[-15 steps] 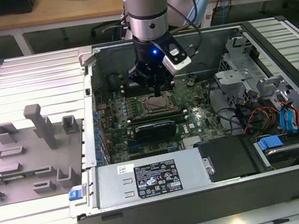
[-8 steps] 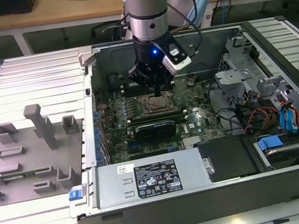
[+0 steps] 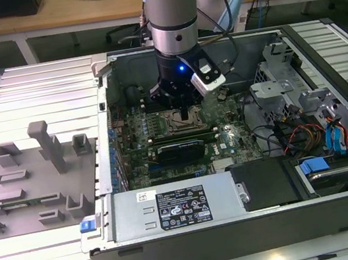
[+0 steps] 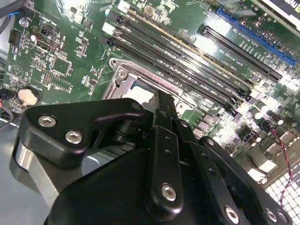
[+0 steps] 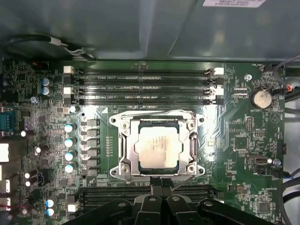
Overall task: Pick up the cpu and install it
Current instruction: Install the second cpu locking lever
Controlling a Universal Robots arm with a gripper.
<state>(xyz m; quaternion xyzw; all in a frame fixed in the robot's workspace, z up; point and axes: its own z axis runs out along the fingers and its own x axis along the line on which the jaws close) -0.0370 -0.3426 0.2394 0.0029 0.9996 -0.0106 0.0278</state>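
Here the jaws of the gripper (image 5: 161,197) are drawn together with nothing held between them. Just beyond their tips, the cpu (image 5: 157,147) is seated in the socket (image 5: 127,161) on the motherboard (image 5: 243,140).

Cpu (image 5: 157,147) in motherboard socket (image 5: 125,151)

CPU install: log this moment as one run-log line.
cpu: lying in motherboard socket | gripper: above socket | computer case: open
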